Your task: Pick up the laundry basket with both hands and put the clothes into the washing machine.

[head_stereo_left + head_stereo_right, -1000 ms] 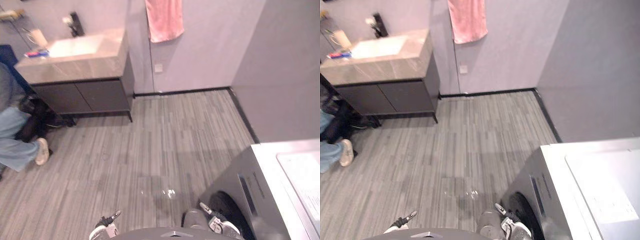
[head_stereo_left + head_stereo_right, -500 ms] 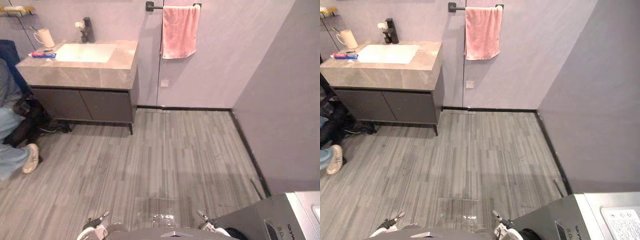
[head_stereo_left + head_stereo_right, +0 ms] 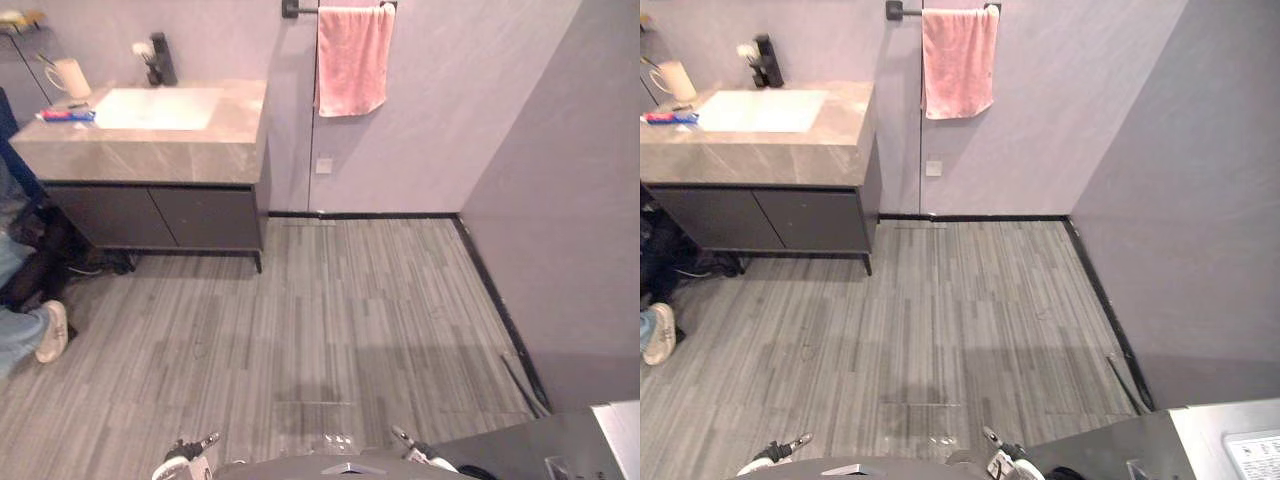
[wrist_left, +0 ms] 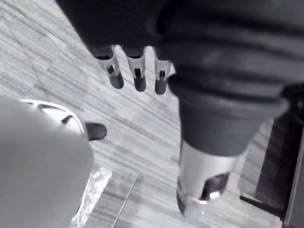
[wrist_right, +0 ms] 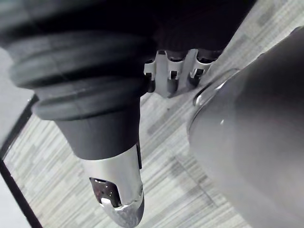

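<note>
Lately the whole view has swung (camera, not things), leaving the washing machine [image 3: 1200,440] a mere corner. Left hand [image 4: 135,78] and right hand [image 5: 171,78] hang near it, fingers straight, holding nothing. Basket's whereabouts: cannot tell.

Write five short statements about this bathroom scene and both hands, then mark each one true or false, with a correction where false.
1. A pink towel hangs on a wall bar beside the sink counter. True.
2. The left hand grips a laundry basket. False: its fingers hang straight over bare floor and hold nothing.
3. The washing machine shows at the lower right corner of the head views. True.
4. The right hand is curled round a piece of clothing. False: its fingers are relaxed and empty.
5. A cup stands on the floor by the towel. False: it stands by the wall at the back of the sink counter.
</note>
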